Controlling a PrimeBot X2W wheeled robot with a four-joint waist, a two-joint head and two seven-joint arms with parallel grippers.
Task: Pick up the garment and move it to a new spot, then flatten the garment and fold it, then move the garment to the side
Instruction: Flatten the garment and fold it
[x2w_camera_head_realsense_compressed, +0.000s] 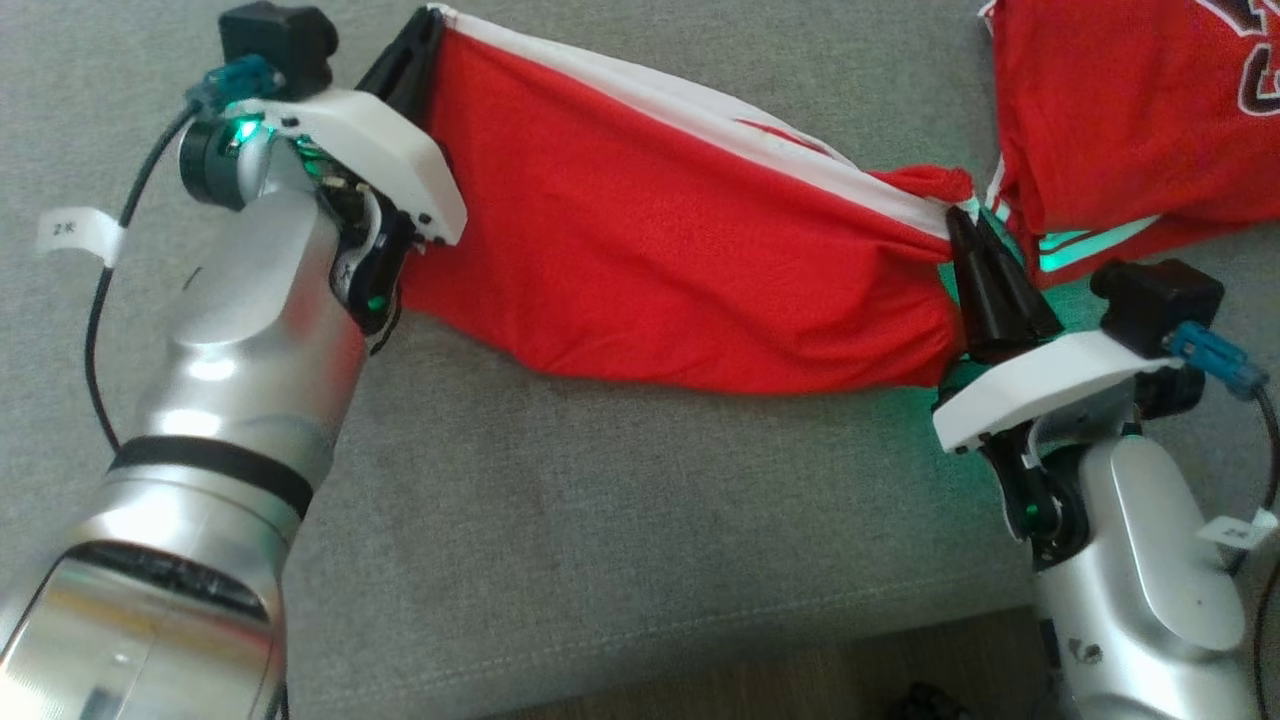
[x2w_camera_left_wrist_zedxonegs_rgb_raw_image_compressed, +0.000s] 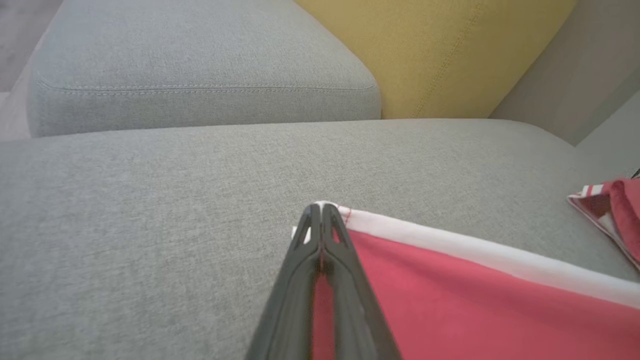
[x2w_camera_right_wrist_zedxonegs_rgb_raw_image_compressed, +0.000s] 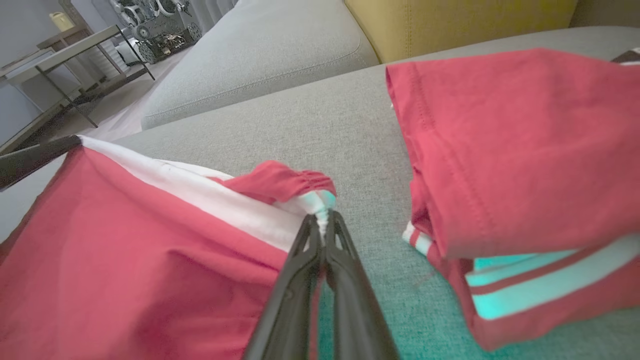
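Note:
A red garment (x2w_camera_head_realsense_compressed: 650, 260) with a white side stripe hangs stretched between my two grippers above the grey sofa seat (x2w_camera_head_realsense_compressed: 600, 520). My left gripper (x2w_camera_head_realsense_compressed: 425, 35) is shut on its far left corner; the left wrist view shows the fingers pinching the white-edged corner of the garment (x2w_camera_left_wrist_zedxonegs_rgb_raw_image_compressed: 450, 300), left gripper (x2w_camera_left_wrist_zedxonegs_rgb_raw_image_compressed: 321, 212). At the right, my right gripper (x2w_camera_head_realsense_compressed: 965, 225) is shut on the bunched end near the elastic waistband. The right wrist view shows the garment (x2w_camera_right_wrist_zedxonegs_rgb_raw_image_compressed: 125, 250) sagging left of the right gripper (x2w_camera_right_wrist_zedxonegs_rgb_raw_image_compressed: 324, 220).
A second red garment (x2w_camera_head_realsense_compressed: 1120, 120) with white stripes and dark lettering lies folded at the far right of the seat, close to my right gripper, seen as the folded garment (x2w_camera_right_wrist_zedxonegs_rgb_raw_image_compressed: 510, 150). A yellow back cushion (x2w_camera_left_wrist_zedxonegs_rgb_raw_image_compressed: 440, 45) stands behind. The sofa's front edge (x2w_camera_head_realsense_compressed: 700, 640) runs along the bottom.

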